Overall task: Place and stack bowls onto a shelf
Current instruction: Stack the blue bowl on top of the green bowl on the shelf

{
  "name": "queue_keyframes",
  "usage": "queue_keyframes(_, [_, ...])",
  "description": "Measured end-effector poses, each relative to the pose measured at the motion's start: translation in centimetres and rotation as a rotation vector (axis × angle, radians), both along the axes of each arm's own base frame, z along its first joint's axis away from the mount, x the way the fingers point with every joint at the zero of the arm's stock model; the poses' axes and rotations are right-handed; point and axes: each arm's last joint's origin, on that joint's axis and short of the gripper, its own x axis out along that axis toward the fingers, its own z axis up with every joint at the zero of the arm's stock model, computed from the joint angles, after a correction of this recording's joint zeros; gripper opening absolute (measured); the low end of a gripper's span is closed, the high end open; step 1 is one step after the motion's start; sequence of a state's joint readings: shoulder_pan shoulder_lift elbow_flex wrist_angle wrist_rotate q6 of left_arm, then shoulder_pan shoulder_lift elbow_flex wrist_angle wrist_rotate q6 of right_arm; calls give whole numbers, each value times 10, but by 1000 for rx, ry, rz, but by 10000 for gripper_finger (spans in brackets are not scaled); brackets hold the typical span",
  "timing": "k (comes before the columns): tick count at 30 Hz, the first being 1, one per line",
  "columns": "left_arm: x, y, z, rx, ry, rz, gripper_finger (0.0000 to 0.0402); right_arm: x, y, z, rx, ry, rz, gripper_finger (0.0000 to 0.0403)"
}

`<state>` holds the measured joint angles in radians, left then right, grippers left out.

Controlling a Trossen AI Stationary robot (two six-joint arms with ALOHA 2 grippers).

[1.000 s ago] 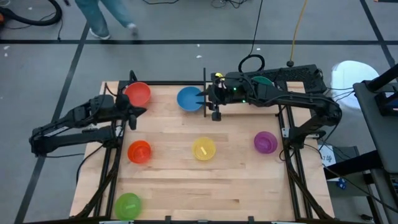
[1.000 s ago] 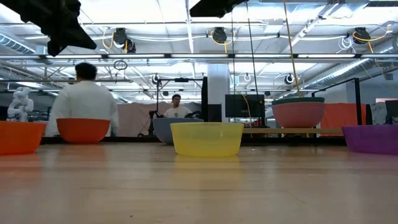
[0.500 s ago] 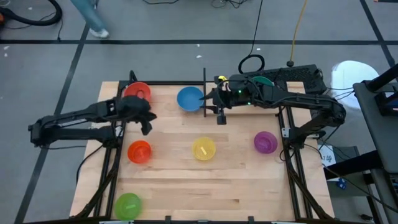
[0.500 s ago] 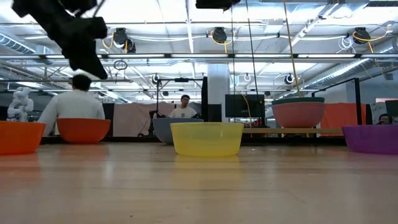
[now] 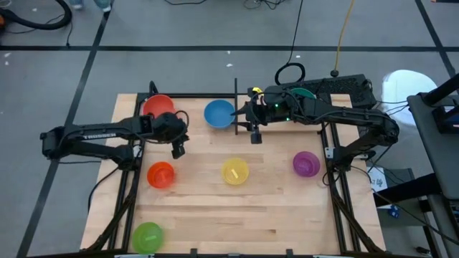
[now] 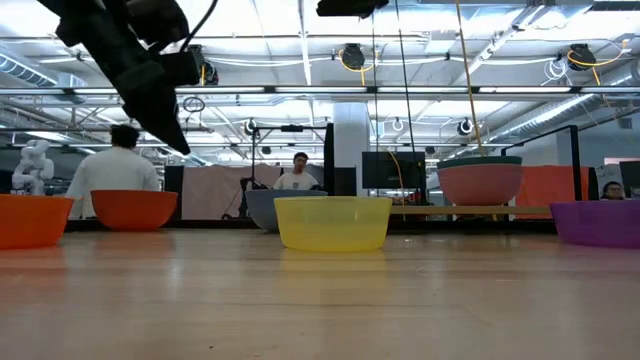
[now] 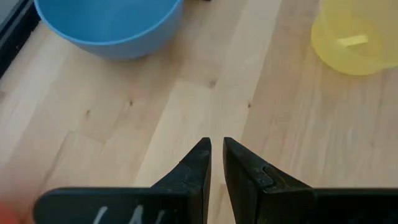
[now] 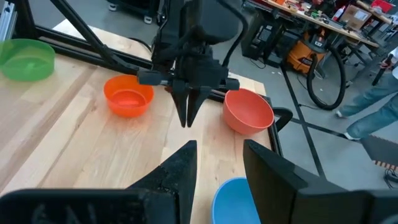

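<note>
High view, left tool [image 5: 177,149]: hovered over bare surface [image 5: 208,215] between the red bowl [image 5: 158,107] and orange bowl [image 5: 161,174], clenched and empty, probably mid-reach.
Right tool [image 5: 252,135]: partly open, empty, beside the blue bowl [image 5: 219,113], likely lining up a grasp.
Other bowls: yellow bowl [image 5: 234,171], purple bowl [image 5: 305,163], green bowl [image 5: 148,235] lay well apart.
Shelf [image 6: 470,210]: already carried a teal bowl nested in a pink one.
Writing: arm lettering unreadable.

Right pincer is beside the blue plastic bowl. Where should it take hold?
Probably the thin rim of the round blue plastic bowl on the side nearest the right pincer, coming from above: it sits upright, mouth open, so one finger can go inside the wall.
</note>
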<state>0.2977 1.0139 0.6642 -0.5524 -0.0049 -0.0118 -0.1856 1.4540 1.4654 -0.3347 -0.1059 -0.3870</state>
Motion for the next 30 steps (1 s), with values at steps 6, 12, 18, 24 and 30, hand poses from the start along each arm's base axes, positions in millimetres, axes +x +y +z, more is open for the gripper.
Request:
queue_keyframes(6, [13,5,9,80,58,-60,49,0,0,0,9,4,-4,123])
queue_keyframes(12, [33,21,24,191,133,-42,49,-1,0,-2,11,21,-4,123])
queue_keyframes(18, [61,42,24,223,229,-116,49,-1,0,-2,11,23,-3,123])
queue_keyframes(24, [93,61,19,239,268,-246,49,-3,1,-3,13,42,-3,123])
queue_keyframes(30, [113,72,-4,248,357,-357,49,-10,2,0,16,60,-3,123])
